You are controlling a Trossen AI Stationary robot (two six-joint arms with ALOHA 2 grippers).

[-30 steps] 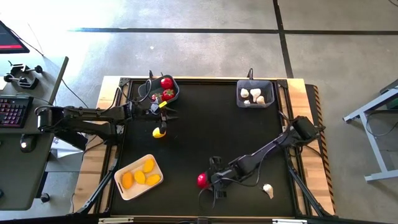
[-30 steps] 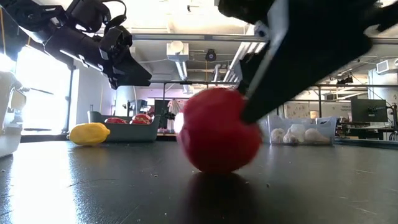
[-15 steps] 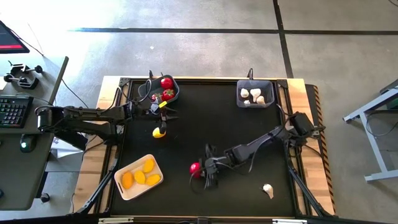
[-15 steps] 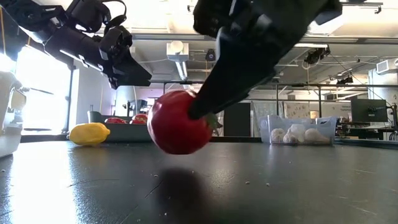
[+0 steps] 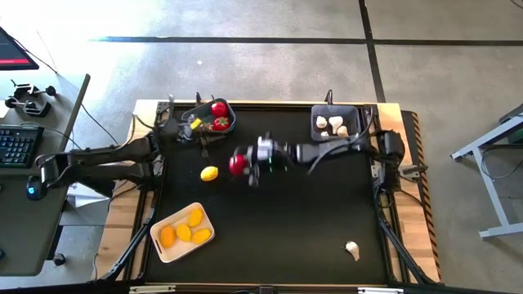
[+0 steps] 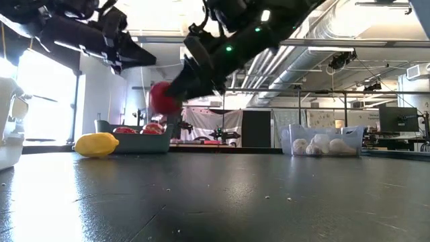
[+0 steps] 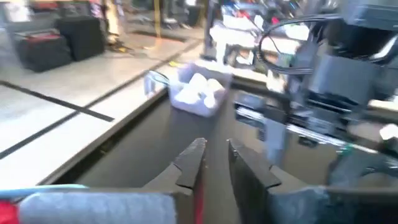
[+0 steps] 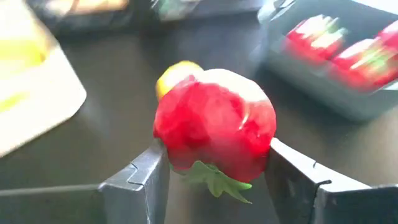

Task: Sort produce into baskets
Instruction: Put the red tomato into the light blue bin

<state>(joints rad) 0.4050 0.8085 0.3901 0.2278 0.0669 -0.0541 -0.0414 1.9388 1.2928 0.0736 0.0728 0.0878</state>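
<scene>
My right gripper (image 5: 245, 161) is shut on a red round piece with a green top (image 8: 214, 134), held above the table's middle, right of the loose lemon (image 5: 209, 173) that lies on the table. The red piece also shows in the low view (image 6: 161, 99). The rounded grey-blue bin (image 5: 211, 117) at the far left holds red pieces. The see-through rectangular bin (image 5: 335, 122) holds garlic bulbs. The cream tray (image 5: 163, 245) holds yellow ovals. One garlic bulb (image 5: 352, 249) lies near right. My left gripper (image 7: 214, 149) hovers by the grey-blue bin, slightly open and empty. My right gripper pinches the red piece by its two opposite sides (image 8: 163, 146) between its two fingers (image 8: 146, 177). The green top (image 8: 214, 180) faces back toward the wrist. The fingers reach roughly level from the table's right. The piece is lifted clear of the table.
The table's dark mat is bordered by a wooden rim (image 5: 143, 163). A desk with a keyboard (image 5: 16, 147) stands left of the table. The left arm (image 5: 106, 155) stretches along the left edge.
My right gripper has lifted the red piece off the mat near the front edge and carried it up and toward the far left, near the grey-blue bin. My left gripper has drawn back from above the lemon toward the far left, by the bin.
</scene>
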